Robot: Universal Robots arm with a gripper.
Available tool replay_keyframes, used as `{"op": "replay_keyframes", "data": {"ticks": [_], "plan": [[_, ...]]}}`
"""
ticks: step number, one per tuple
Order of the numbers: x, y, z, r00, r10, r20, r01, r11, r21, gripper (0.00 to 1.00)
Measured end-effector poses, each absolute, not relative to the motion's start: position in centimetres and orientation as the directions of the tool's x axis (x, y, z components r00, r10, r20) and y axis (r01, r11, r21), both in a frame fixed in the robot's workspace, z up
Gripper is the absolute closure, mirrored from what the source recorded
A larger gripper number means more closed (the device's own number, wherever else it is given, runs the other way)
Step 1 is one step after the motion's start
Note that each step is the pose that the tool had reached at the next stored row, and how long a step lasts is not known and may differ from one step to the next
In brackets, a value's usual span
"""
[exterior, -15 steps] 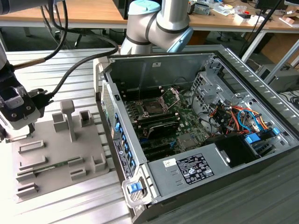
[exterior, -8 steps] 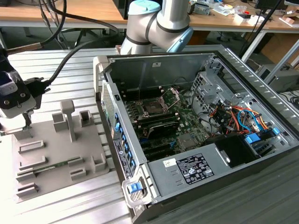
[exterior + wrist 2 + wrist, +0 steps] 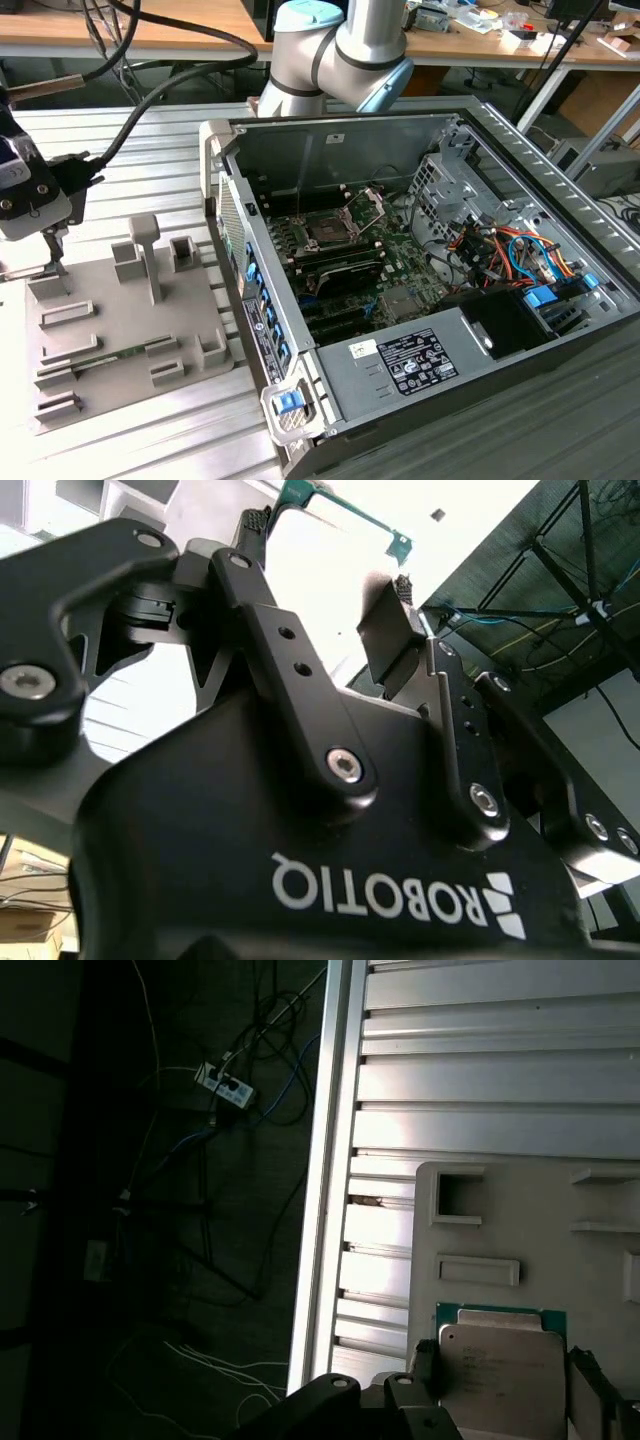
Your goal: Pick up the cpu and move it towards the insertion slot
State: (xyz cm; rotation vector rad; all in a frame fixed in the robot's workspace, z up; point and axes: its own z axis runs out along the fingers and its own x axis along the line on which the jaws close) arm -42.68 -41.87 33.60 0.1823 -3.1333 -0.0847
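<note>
The cpu [image 3: 500, 1370] is pinched by the jaws, its opposite edges clamped between the fingers [image 3: 422, 1372] in the first wrist view. At the exterior view's left the jaws are poised over the grey fixture plate [image 3: 120, 320] on the slatted table [image 3: 180, 450]. The insertion slot [image 3: 330, 228] is seen mid-frame, inside the open computer case [image 3: 400, 360], well apart.

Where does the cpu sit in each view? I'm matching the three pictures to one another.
Exterior view: too small to tell; the gripper hangs over the grey fixture plate at the exterior view's left.
First wrist view: the cpu, silvery top showing, between the fingers.
Second wrist view: a green-edged square between the fingers.
Shared landmark: the gripper's fingers.
</note>
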Motion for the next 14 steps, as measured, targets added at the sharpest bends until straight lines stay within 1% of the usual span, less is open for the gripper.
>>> {"op": "replay_keyframes", "data": {"ticks": [14], "plan": [[-42.7,-41.9,35.6,-0.993,-0.116,-0.001,-0.116,0.992,0.054,0.45]]}}
